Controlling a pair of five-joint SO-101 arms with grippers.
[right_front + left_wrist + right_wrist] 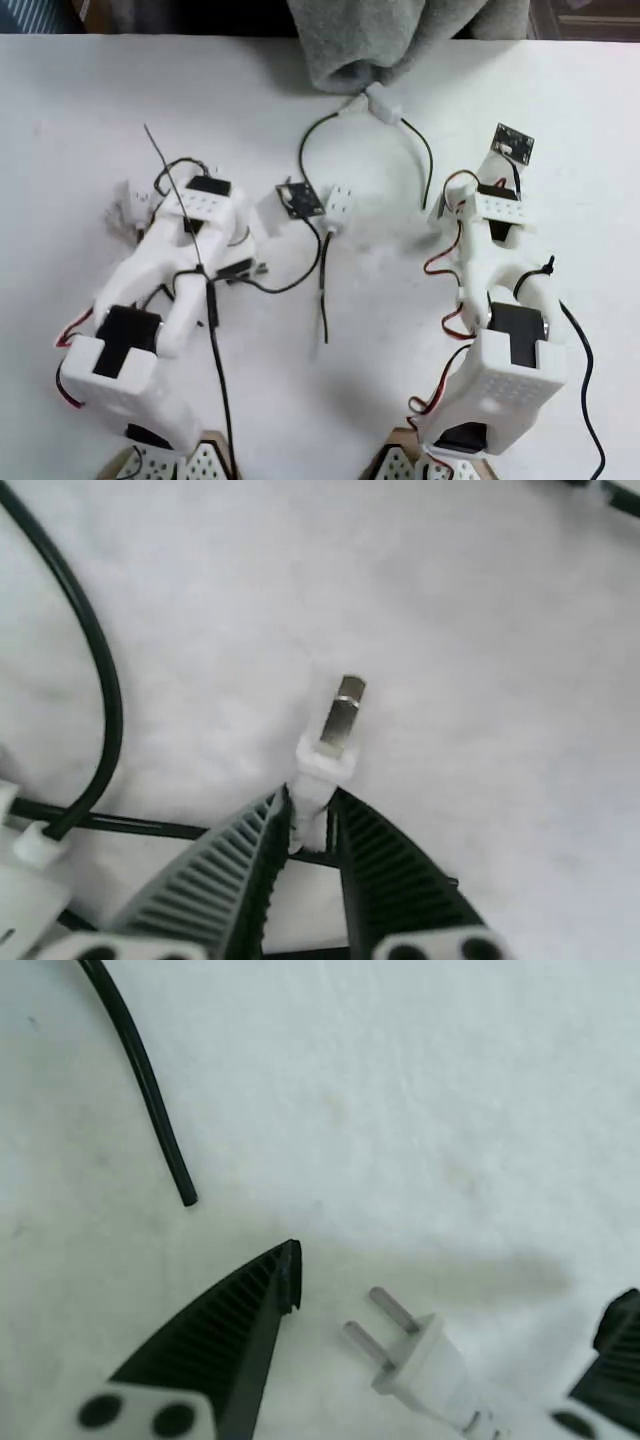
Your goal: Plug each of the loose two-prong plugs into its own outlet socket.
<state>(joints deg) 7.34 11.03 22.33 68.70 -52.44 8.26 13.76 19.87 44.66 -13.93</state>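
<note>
we are looking first at the right gripper [450, 1295], because the coming move is depending on how the loose plug [425, 1365] is lying to its fingers [240, 1340]. the fingers are standing wide apart and are holding nothing. the plug is resting on the white table [450, 1080] in the gap between them, touching neither. its long axis is running slanted, almost from one finger toward the other, with the two prongs [375, 1325] pointing at the ribbed fingertip and the cord end going toward the opposite finger. we are judging that a plain closing would be pressing on the prongs and the cord end, so the wrist is needing a turn first, until the pads are facing the flat sides of the body. a black cable [140, 1080] with a bare end is lying well apart from this plug. the left gripper [308, 810] is pinching narrowly on the held plug [325, 762], and its prong [343, 712] is pointing straight away from the fingertips, along their own line. in the high view the white socket block [340, 205] is lying between the two arms. the left arm [170, 270] is standing to the left of the block and, as we are judging, a little nearer to it. the right arm [495, 290], with the loose plug under its end, is standing to the right of the block.
</note>
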